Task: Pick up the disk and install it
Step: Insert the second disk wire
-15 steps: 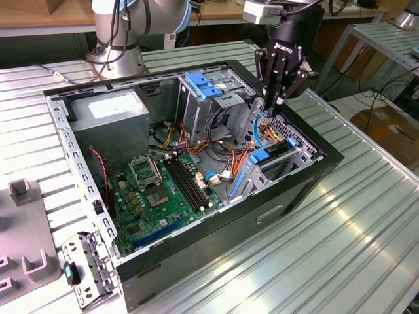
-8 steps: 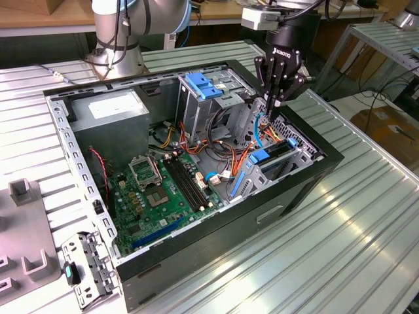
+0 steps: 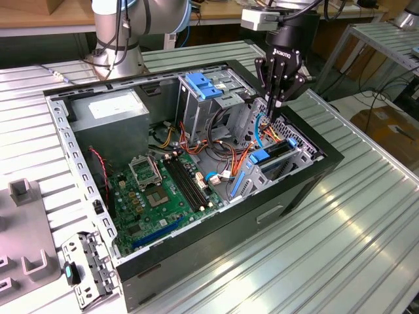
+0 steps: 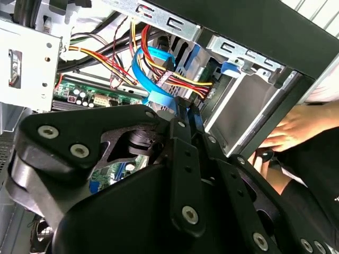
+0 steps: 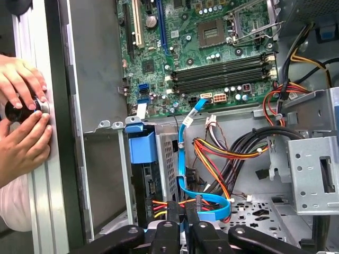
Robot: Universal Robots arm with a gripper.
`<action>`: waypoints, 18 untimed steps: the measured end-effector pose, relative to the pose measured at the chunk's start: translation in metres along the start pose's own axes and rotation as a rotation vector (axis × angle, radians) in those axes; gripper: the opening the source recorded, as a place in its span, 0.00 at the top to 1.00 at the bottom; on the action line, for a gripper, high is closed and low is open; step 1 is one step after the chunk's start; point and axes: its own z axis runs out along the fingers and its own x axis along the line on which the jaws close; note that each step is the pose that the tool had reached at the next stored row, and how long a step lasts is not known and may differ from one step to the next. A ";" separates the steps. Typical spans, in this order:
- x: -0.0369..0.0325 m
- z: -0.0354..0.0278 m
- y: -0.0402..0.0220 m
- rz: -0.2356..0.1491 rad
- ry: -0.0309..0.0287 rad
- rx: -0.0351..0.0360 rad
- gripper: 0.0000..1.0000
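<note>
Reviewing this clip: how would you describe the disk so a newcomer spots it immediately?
Start at the open computer case. Go to its low drive cage at the exterior view's right, just beneath the claw. The disk sits slotted there, edged with bright blue rails, bulkier than the thin blue cable and lower than the tall cage's blue latch.

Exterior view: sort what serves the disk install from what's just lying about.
Job: gripper, disk in its blue carrier, drive cage around it.
Lying about: motherboard, power supply, metal bracket on the table, grey blocks.
</note>
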 end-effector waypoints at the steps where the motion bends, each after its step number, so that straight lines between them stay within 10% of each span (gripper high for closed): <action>1: 0.0000 0.0001 0.0000 0.000 0.0000 0.0000 0.84; 18: -0.0001 0.0026 0.0039 -0.002 0.0024 -0.0053 0.84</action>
